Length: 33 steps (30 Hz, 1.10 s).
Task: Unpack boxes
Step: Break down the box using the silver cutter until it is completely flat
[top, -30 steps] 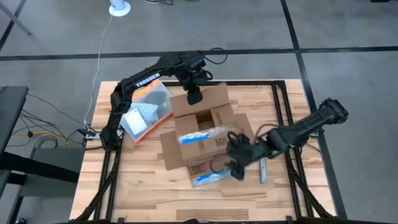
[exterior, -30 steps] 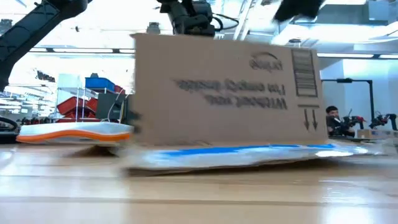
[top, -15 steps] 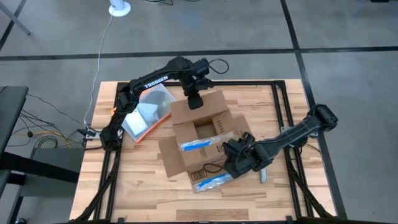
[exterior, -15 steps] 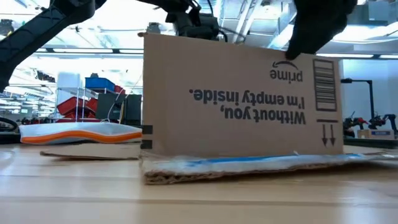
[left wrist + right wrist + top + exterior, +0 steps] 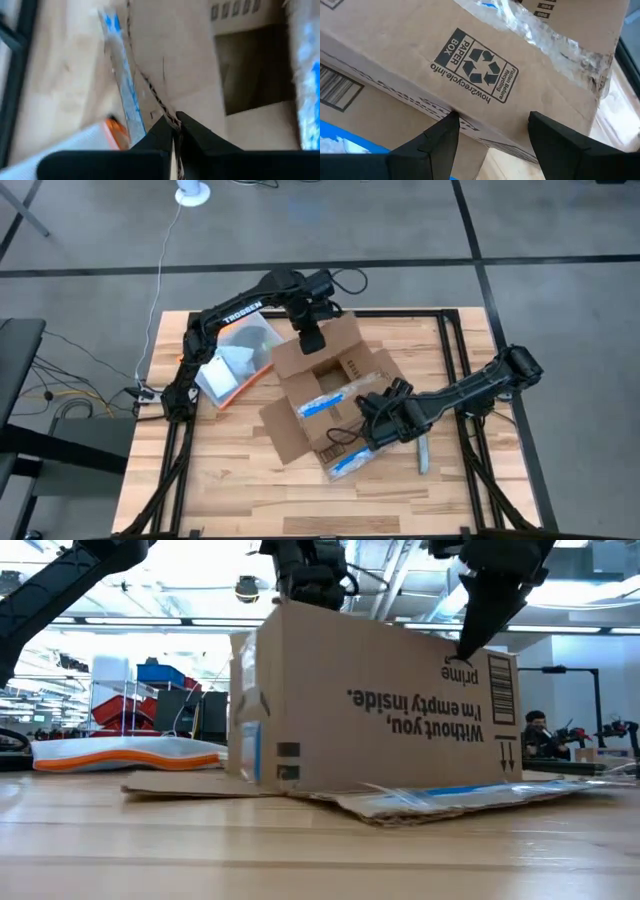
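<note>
The box [image 5: 325, 395] has swung round mid-table since a moment ago. My left gripper [image 5: 173, 131] pinches its far flap; my right gripper [image 5: 492, 131], spread open, straddles a near flap. Still opening up; next I reach inside.

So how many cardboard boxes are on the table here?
1. The box sits open mid-table, the left gripper pinching its far flap and the right gripper open at its right side. None other shows; the pouch is no box.
</note>
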Each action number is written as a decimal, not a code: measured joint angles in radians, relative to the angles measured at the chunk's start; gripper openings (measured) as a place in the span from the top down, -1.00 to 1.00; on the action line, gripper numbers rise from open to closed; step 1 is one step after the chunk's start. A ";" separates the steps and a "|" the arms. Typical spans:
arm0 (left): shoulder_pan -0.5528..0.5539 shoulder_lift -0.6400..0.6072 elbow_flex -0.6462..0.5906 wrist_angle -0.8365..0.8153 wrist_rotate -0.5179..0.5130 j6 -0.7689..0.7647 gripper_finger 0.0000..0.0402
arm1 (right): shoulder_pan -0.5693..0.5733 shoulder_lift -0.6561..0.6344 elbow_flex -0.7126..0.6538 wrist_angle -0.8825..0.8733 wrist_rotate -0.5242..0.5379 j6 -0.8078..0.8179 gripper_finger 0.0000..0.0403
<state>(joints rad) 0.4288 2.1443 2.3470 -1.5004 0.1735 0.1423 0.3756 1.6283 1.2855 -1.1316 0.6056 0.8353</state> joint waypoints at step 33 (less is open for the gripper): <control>-0.064 -0.141 -0.463 0.181 0.053 -0.001 0.37 | 0.102 0.001 0.000 -0.171 -0.017 0.155 -0.08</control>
<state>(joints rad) 0.3652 2.0037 1.8843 -1.3191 0.2265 0.1416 0.4778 1.6295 1.2850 -1.3027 0.5886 0.9902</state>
